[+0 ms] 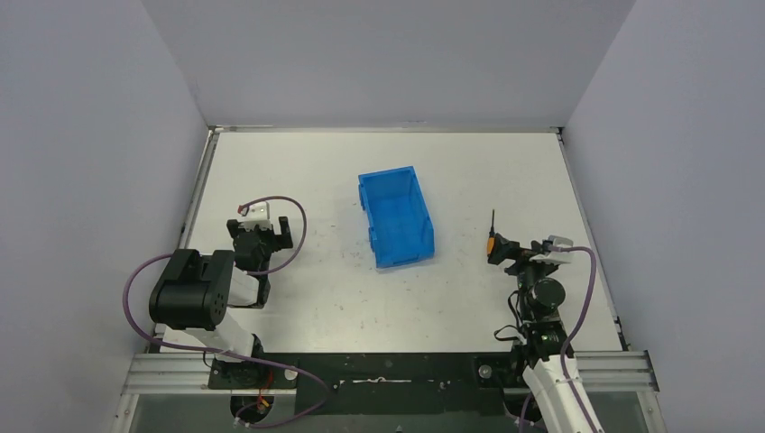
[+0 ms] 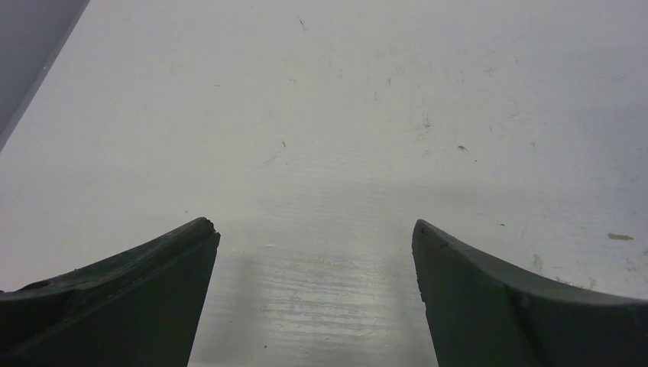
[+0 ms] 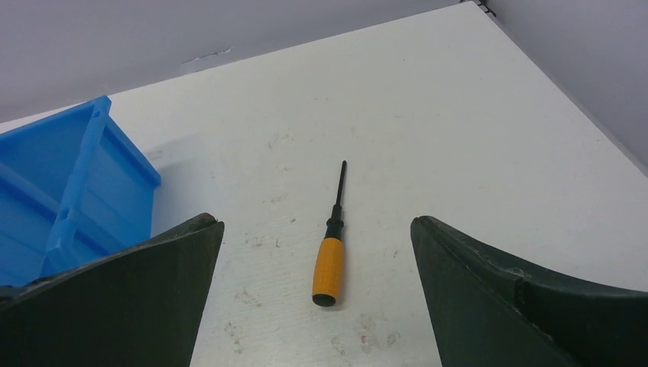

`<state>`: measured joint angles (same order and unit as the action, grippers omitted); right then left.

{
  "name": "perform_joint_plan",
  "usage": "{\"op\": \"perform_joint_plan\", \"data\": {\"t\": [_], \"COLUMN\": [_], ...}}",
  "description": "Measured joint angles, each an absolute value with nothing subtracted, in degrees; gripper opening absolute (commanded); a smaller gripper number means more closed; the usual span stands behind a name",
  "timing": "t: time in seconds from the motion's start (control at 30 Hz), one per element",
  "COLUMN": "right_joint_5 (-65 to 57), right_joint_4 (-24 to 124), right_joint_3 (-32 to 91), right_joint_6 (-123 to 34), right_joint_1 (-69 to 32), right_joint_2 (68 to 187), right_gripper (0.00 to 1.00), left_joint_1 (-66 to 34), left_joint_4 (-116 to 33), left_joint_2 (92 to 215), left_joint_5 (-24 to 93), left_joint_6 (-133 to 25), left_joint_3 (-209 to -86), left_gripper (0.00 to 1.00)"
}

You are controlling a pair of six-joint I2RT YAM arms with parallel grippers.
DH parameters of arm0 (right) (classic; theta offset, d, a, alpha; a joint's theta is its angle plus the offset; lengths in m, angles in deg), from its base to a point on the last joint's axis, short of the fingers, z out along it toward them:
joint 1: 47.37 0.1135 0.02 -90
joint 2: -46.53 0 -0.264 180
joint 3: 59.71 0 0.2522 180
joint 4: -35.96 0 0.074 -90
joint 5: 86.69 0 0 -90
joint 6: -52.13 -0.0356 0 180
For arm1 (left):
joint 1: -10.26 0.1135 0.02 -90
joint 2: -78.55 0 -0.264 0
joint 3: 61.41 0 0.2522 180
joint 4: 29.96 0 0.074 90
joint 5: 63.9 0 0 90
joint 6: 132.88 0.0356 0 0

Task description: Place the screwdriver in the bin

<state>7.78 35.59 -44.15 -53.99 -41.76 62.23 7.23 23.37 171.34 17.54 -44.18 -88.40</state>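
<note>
The screwdriver [image 1: 492, 236] has a short orange handle and a thin black shaft. It lies flat on the white table, right of the blue bin [image 1: 395, 216], shaft pointing away from the arms. In the right wrist view the screwdriver [image 3: 328, 267] lies on the table between the open fingers, and the bin [image 3: 69, 191] is at the left. My right gripper [image 1: 507, 252] is open, just behind the handle and touching nothing. My left gripper [image 1: 262, 233] is open and empty over bare table, left of the bin. The left wrist view shows only tabletop.
The table [image 1: 469, 171] is walled at the back and on both sides. The bin's lower, sloped end faces the near edge. The screwdriver lies between the bin and the right wall [image 1: 668, 180], nearer the bin.
</note>
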Motion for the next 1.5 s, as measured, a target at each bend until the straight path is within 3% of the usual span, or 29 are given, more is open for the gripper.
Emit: {"op": "perform_joint_plan", "data": {"t": [0.37,0.77,0.9,1.03,1.17,1.27,1.37,1.4,1.5], "right_joint_5": [6.5,13.4,12.5,11.2,9.6,8.0,6.8,6.7,6.5], "right_joint_4": [38.5,57.4,63.3,66.3,67.0,66.2,66.1,66.1,66.3], "right_joint_3": [-35.7,-5.7,-1.2,1.4,2.7,2.8,2.8,2.8,2.8], "right_joint_6": [-56.0,-57.3,-56.4,-55.8,-55.0,-55.0,-54.9,-54.9,-54.9], "right_joint_1": [-41.8,-41.8,-41.8,-41.7,-41.7,-41.7,-41.7,-41.7,-41.7], "right_joint_2": [71.0,111.4,124.4,132.5,137.5,138.9,139.0,139.0,138.5], "right_gripper": [1.00,1.00,0.93,0.80,0.60,0.38,0.06,0.00,0.00], "left_joint_1": [7.2,7.2,7.2,7.2,7.2,7.2,7.2,7.2,7.2], "left_joint_4": [23.4,23.4,23.4,23.4,23.4,23.4,23.4,23.4,23.4], "left_joint_2": [171.3,171.3,171.3,171.3,171.3,171.3,171.3,171.3,171.3], "left_joint_5": [17.6,17.6,17.6,17.6,17.6,17.6,17.6,17.6,17.6], "left_joint_6": [-44.2,-44.2,-44.2,-44.2,-44.2,-44.2,-44.1,-44.2,-44.1], "left_joint_3": [-88.4,-88.4,-88.4,-88.4,-88.4,-88.4,-88.4,-88.4,-88.4], "left_gripper": [0.97,0.97,0.97,0.97,0.97,0.97,0.97,0.97,0.97]}}
